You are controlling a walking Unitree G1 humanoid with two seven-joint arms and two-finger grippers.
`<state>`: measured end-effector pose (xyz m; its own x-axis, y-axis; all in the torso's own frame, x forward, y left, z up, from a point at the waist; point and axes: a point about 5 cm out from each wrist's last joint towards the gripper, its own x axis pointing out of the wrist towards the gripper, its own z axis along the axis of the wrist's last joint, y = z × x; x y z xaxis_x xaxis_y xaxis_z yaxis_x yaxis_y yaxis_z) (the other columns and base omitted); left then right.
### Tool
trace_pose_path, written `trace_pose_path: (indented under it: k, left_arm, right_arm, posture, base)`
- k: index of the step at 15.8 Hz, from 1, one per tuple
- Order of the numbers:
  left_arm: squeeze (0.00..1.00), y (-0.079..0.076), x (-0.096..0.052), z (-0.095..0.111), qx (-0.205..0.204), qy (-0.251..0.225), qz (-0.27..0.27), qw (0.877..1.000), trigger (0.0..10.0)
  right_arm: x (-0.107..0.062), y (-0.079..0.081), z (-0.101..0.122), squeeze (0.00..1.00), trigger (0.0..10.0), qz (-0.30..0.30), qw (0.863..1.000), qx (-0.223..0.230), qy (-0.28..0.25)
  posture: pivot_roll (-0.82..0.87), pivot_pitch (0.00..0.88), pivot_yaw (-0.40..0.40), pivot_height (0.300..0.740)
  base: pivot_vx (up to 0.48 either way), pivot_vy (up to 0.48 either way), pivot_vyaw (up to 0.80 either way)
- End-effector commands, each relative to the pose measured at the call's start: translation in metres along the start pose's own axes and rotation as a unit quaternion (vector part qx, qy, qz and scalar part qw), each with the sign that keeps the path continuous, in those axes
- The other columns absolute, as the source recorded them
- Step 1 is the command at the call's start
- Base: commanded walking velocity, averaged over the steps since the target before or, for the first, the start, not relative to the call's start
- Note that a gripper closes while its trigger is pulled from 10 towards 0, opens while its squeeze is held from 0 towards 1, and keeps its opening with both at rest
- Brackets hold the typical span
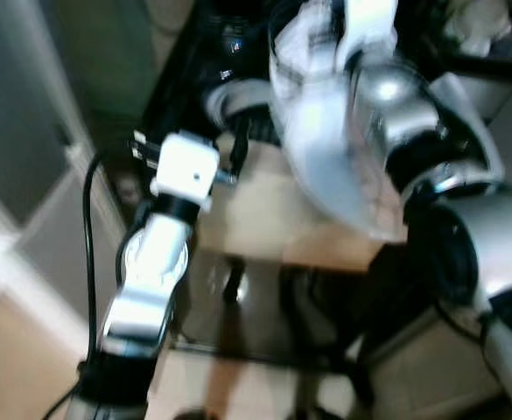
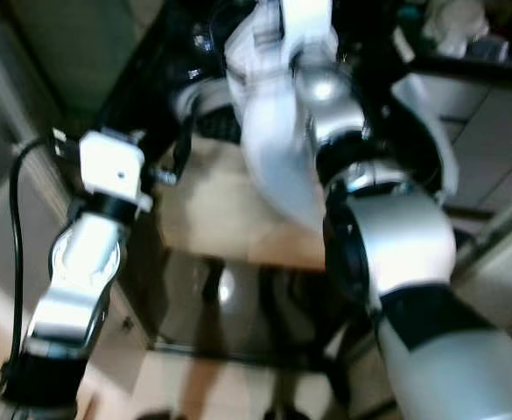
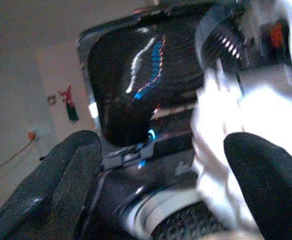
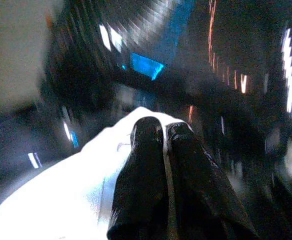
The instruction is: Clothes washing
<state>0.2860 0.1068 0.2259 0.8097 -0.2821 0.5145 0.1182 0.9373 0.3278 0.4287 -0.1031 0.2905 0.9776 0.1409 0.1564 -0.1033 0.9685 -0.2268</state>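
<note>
At nine o'clock in the head view, your left gripper (image 3: 155,185) is hanging with jaws spread wide, nothing between them, aimed at the glossy black, dark-lidded washing machine (image 3: 131,100). At twelve o'clock, your right gripper (image 4: 160,131) is pinching a soft, limp white cloth garment (image 1: 326,131), jaws clamped tight on its upper fold. The garment is draping downward, long axis near vertical, in front of the machine. The machine's opening is lying just beyond the right jaws, so that arm is nearer; judging by this, loading is coming next. Blur is hiding finer detail.
</note>
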Motion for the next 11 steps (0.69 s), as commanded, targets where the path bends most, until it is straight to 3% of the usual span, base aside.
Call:
trace_pose_path:
  k: [1,2,3,6,8,10,11]
  left_arm:
    - [0.00,-0.006,0.000,0.007,-0.009,-0.011,-0.009,1.000,10.0]
    - [0.00,-0.005,0.000,0.008,-0.011,-0.014,-0.008,1.000,10.0]
    - [0.00,-0.004,-0.001,0.010,-0.012,-0.015,-0.007,1.000,10.0]
    - [0.00,-0.003,-0.002,0.011,-0.014,-0.015,-0.007,1.000,10.0]
    - [0.00,-0.002,-0.003,0.010,-0.012,-0.011,-0.007,1.000,10.0]
    - [0.00,-0.002,-0.004,0.009,-0.010,-0.008,-0.012,1.000,10.0]
    - [0.00,-0.002,-0.004,0.009,-0.008,-0.006,-0.012,1.000,10.0]
  right_arm:
    - [-0.005,-0.002,-0.028,1.00,10.0,-0.003,0.997,0.048,0.062]
    - [-0.008,-0.002,-0.039,1.00,10.0,-0.007,0.994,0.070,0.084]
    - [-0.012,0.000,-0.055,1.00,10.0,-0.014,0.985,0.124,0.121]
    - [-0.024,0.009,-0.087,1.00,10.0,-0.033,0.940,0.277,0.195]
    - [-0.019,0.015,-0.074,1.00,10.0,-0.027,0.915,0.359,0.184]
    - [-0.012,0.017,-0.053,1.00,10.0,-0.015,0.902,0.400,0.162]
    - [-0.007,0.013,-0.038,1.00,10.0,-0.013,0.901,0.411,0.134]
  posture:
    - [0.14,0.018,-0.059,0.740]
    - [0.14,0.021,-0.064,0.740]
    - [0.15,0.025,-0.067,0.740]
    - [0.15,0.028,-0.069,0.740]
    - [0.15,0.027,-0.067,0.740]
    - [0.15,0.026,-0.066,0.740]
    - [0.15,0.026,-0.066,0.740]
  base:
    - [0.000,0.000,0.00]
    - [0.000,0.000,0.00]
    - [0.000,0.000,0.00]
    - [0.000,0.000,0.00]
    - [0.000,0.000,0.00]
    - [0.000,0.000,0.00]
    - [0.000,0.000,0.00]
